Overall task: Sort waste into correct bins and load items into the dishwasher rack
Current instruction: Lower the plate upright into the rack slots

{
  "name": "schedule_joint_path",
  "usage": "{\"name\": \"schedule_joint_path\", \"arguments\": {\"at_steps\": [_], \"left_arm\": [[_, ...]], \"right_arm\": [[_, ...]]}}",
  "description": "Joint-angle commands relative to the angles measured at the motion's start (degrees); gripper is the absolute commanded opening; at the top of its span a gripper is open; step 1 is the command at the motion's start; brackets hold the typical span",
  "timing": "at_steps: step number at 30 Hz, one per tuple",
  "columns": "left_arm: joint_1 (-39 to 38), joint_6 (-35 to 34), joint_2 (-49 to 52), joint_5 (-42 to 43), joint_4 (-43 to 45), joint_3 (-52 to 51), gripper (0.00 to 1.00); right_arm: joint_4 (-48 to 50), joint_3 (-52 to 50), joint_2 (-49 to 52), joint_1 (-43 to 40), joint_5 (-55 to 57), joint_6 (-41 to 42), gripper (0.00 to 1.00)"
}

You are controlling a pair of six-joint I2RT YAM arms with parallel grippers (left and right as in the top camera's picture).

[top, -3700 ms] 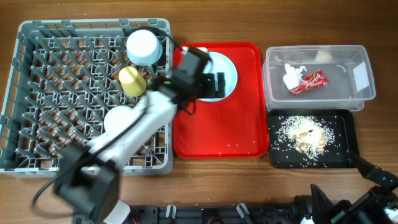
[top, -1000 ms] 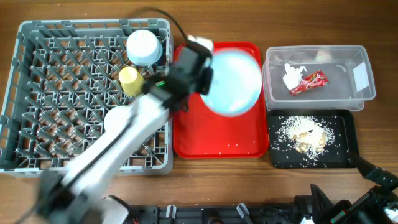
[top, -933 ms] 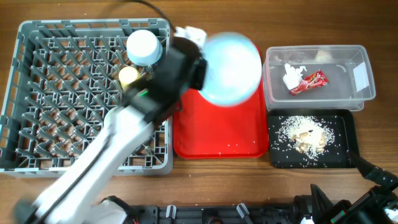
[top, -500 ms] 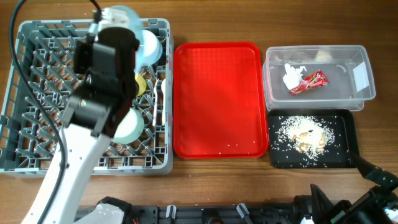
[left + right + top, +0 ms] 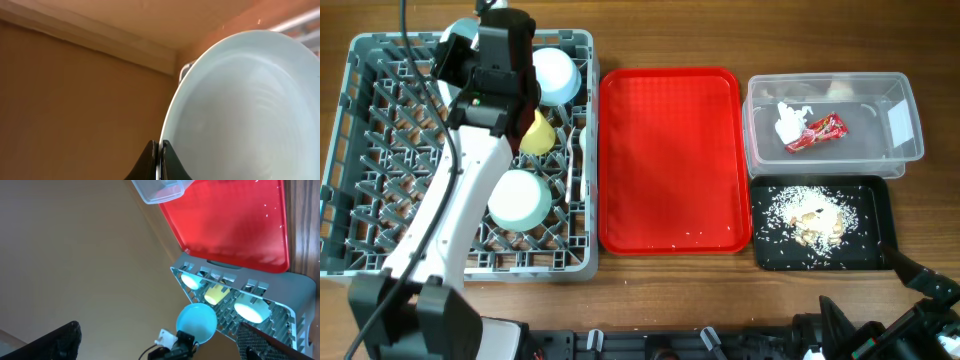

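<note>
Brown wooden bench [image 5: 720,30], grain running side to side, evenly lit. Left wrist view: plain tan wall [image 5: 75,110], pale strip [image 5: 90,37] above it.

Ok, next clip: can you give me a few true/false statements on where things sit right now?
1. The left gripper grips the plate by its rim. True.
2. A bowl sits on the red tray. False: the bowls are in the rack.
3. The wrapper lies in the clear tub. True.
4. The rice scraps are in the clear tub. False: they lie in the black tray.
5. The yellow cup is in the rack. True.
</note>
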Motion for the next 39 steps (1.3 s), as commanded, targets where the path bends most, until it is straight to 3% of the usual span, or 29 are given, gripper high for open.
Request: {"name": "schedule_joint_path", "arguments": {"at_steps": [1, 18, 30, 33, 35, 36, 38, 39], "left_arm": [[0.9, 5.7, 2.0, -1.8, 0.9, -0.3, 0.04], [1.2, 2.2, 10.2, 1.6, 2.9, -0.6, 0.04], [1.2, 3.0, 11.3, -2.4, 4.8, -0.6, 0.05], [1.2, 3.3, 11.3, -3.9, 4.7, -0.6, 0.12], [1.1, 3.3, 11.3, -3.9, 3.5, -0.6, 0.29], [1.1, 3.3, 11.3, -3.9, 3.1, -0.6, 0.32], [1.1, 3.3, 11.3, -4.2, 3.2, -0.6, 0.51], [1.1, 3.3, 11.3, -4.6, 3.4, -0.6, 0.54]], "right_arm": [[0.1, -0.1, -0.2, 0.1, 1.1, 0.4, 1.0], [0.1, -0.1, -0.2, 0.1, 1.1, 0.4, 1.0], [0.1, -0.1, -0.2, 0.1, 1.1, 0.4, 1.0], [0.1, -0.1, -0.2, 0.1, 1.1, 0.4, 1.0], [0.1, -0.1, -0.2, 0.1, 1.1, 0.4, 1.0], [0.1, -0.1, -0.2, 0.1, 1.1, 0.4, 1.0], [0.1, -0.1, -0.2, 0.1, 1.1, 0.4, 1.0], [0.1, -0.1, -0.2, 0.1, 1.1, 0.4, 1.0]]}}
